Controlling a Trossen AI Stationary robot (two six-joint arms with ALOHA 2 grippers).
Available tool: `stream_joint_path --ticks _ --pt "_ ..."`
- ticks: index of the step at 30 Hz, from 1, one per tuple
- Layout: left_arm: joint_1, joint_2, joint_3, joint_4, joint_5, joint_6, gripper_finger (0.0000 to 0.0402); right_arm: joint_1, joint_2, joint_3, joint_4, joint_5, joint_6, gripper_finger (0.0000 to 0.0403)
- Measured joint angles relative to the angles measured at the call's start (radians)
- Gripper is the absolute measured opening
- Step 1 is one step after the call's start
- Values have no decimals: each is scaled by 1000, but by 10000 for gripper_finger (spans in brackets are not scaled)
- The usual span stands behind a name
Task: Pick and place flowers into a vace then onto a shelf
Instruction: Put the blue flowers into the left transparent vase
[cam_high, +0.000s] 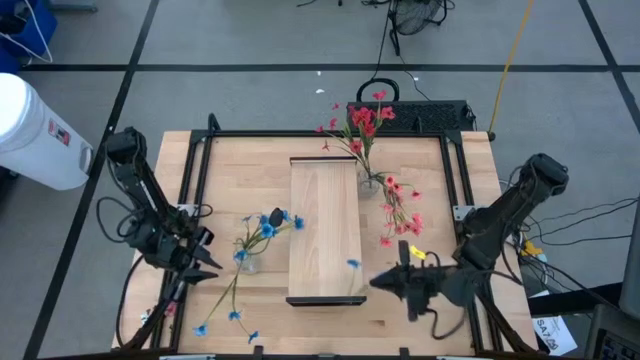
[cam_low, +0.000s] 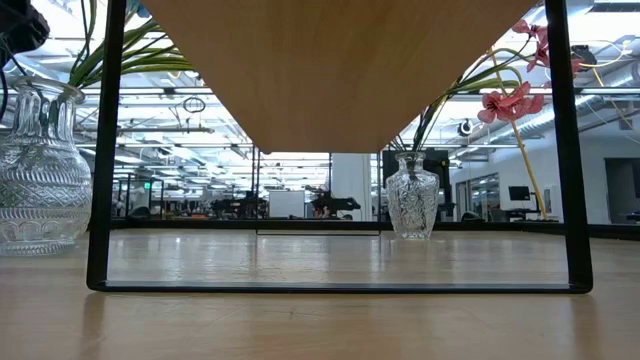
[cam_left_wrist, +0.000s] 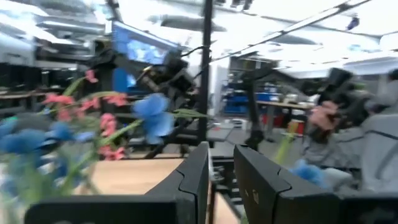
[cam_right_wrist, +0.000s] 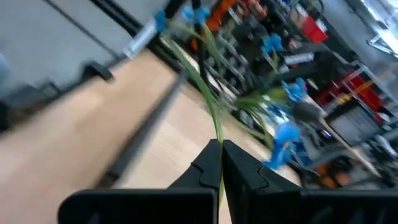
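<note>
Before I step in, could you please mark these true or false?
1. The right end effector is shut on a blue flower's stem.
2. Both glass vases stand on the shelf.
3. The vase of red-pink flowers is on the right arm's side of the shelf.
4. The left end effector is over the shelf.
1. True. The right end effector is shut on a blue flower's stem.
2. False. The vase of red-pink flowers and the vase of blue flowers stand on the tabletop, on either side of the shelf.
3. True.
4. False. The left end effector is beside the vase of blue flowers, clear of the shelf.
</note>
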Motion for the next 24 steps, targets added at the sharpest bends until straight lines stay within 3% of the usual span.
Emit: stream_joint_path --ticks 8,14,24 --pt "-52 -33 -3 13 -93 120 81 -160 8 111 -151 -3 -120 0" --pt "-119 -92 -3 17 -262 181 81 -250 113 222 -202 -5 -322 0" --pt "-120 -93 -3 12 -265 173 81 -314 343 433 -195 -54 -604 0"
